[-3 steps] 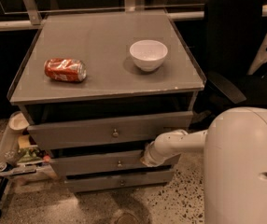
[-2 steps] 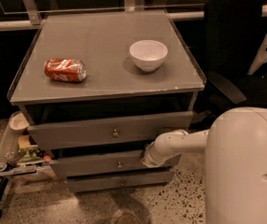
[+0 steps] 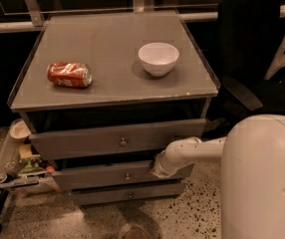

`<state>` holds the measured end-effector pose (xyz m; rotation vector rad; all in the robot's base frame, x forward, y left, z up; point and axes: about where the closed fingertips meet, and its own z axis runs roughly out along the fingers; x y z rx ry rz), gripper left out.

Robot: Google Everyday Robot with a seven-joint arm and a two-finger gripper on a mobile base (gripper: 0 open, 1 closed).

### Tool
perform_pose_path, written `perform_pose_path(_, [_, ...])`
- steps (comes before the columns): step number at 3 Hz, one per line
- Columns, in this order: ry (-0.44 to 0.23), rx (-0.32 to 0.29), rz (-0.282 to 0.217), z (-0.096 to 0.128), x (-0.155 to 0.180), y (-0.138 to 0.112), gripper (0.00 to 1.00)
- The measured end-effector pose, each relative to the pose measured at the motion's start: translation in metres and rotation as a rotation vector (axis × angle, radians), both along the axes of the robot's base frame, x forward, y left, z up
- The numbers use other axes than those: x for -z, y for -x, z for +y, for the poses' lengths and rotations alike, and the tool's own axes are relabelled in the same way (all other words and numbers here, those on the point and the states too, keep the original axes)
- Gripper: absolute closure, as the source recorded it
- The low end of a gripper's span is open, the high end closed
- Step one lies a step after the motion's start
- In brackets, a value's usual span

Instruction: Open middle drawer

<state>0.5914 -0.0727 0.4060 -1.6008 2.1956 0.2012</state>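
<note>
Gripper (image 3: 158,170) sat at centre-right of frame, at the end of the white arm (image 3: 192,152) that reached in from the robot body (image 3: 262,178) at lower right. Its tip was up against the right part of the middle drawer (image 3: 92,177) front, just right of that drawer's small round knob (image 3: 127,176). It was closed. Couldn't tell whether it held anything; the wrist hid the tip. Middle drawer was lower centre of frame, the second grey front down, between the top drawer (image 3: 82,143) above and the bottom drawer (image 3: 107,196) below. Top drawer front stood forward, with a dark gap between it and the cabinet top (image 3: 112,91). How far the middle drawer was out couldn't be judged. On the cabinet top: red soda can (image 3: 69,74) on its side at left, white bowl (image 3: 158,58) upright at right, well apart. Black office chair (image 3: 249,44) at upper right. Cluttered cart (image 3: 10,166) at lower left beside the cabinet. Speckled floor (image 3: 192,215) along the bottom.
</note>
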Motion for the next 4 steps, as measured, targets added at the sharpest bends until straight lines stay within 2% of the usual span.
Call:
perform_pose_path(1, [0.005,0.024,-0.012,-0.012,-0.006,-0.001,1.00])
perform_pose_path(2, [0.005,0.024,-0.012,-0.012,-0.007,-0.001,1.00])
perform_pose_path(4, [0.008,0.035,0.009,-0.019,-0.009,0.017,1.00])
